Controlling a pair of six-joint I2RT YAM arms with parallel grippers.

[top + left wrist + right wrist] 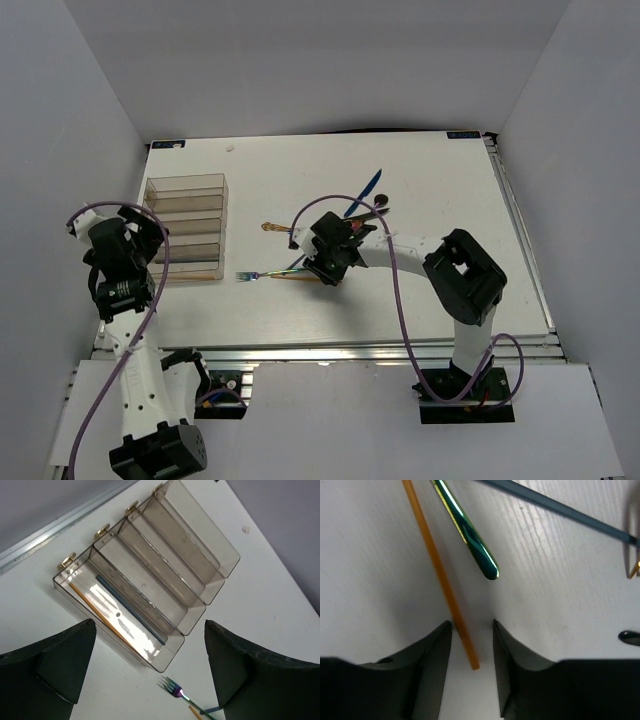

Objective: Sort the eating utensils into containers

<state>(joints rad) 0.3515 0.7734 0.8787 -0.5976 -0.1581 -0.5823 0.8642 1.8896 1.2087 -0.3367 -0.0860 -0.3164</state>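
Note:
The clear brownish containers (186, 230) (199, 613) stand at the table's left. The nearest compartment holds an orange stick (97, 611) and a grey stick (131, 611). My left gripper (140, 232) (150, 625) hangs above that end, open and empty. My right gripper (325, 262) (472, 623) is low over the table's middle, its jaws narrowed either side of another orange stick (440, 575) with a gap left on the right. Beside it lie the rainbow fork (262, 274) (175, 689) (470, 535) and a grey stick (560, 510).
Behind the right gripper lie a blue knife (362, 195), a gold fork (275, 227) and a dark spoon (383, 200) (630, 637). Grey walls close in the table on the left, back and right. The right arm's elbow (462, 275) rises over the right half.

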